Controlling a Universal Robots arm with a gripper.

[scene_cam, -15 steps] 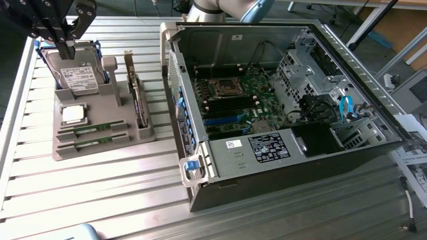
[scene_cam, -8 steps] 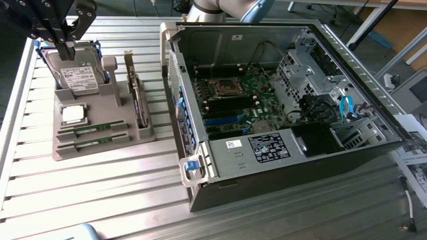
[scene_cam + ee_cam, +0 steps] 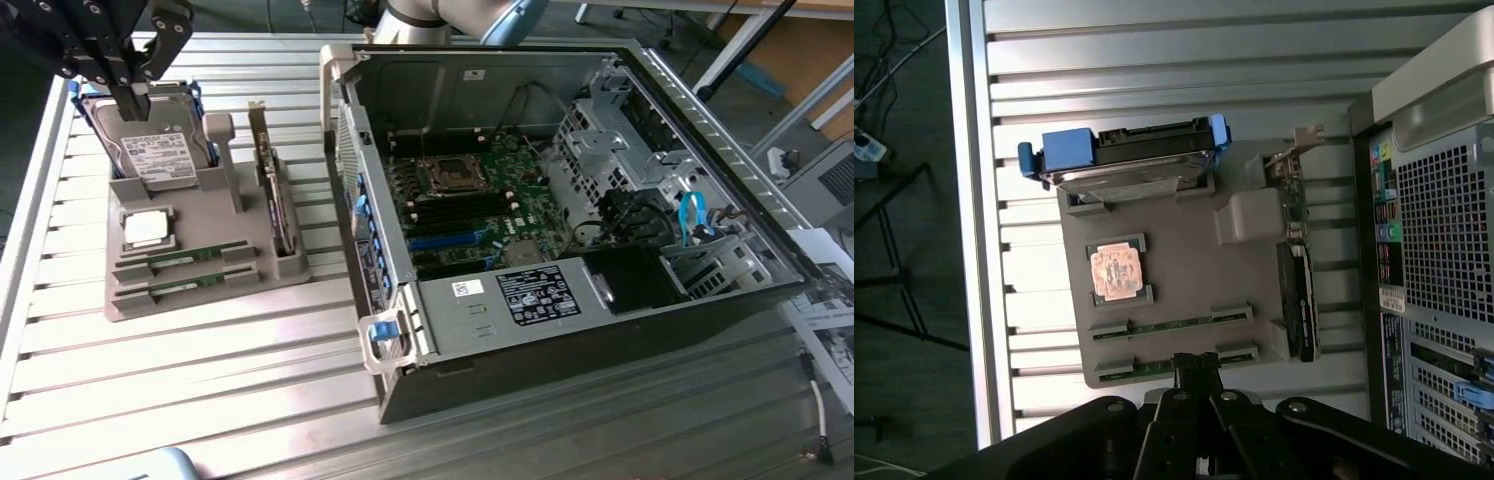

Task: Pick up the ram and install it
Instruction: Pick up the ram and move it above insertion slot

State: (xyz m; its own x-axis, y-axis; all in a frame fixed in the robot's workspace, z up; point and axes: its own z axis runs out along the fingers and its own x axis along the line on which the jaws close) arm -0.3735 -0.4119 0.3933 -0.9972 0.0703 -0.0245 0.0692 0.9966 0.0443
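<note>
Ram: seated in tray.
Tool: held over hard drive, 12 o'clock of ram; state cannot be told.

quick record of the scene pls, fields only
gripper: gripper shut, empty, above the tray
task item: ram, two sticks side by side in tray slots, neither held
also in tray: hard drive, cpu, card on edge
case: case open, on the exterior view's right of tray, motherboard exposed
progress: ram not yet picked up
</note>
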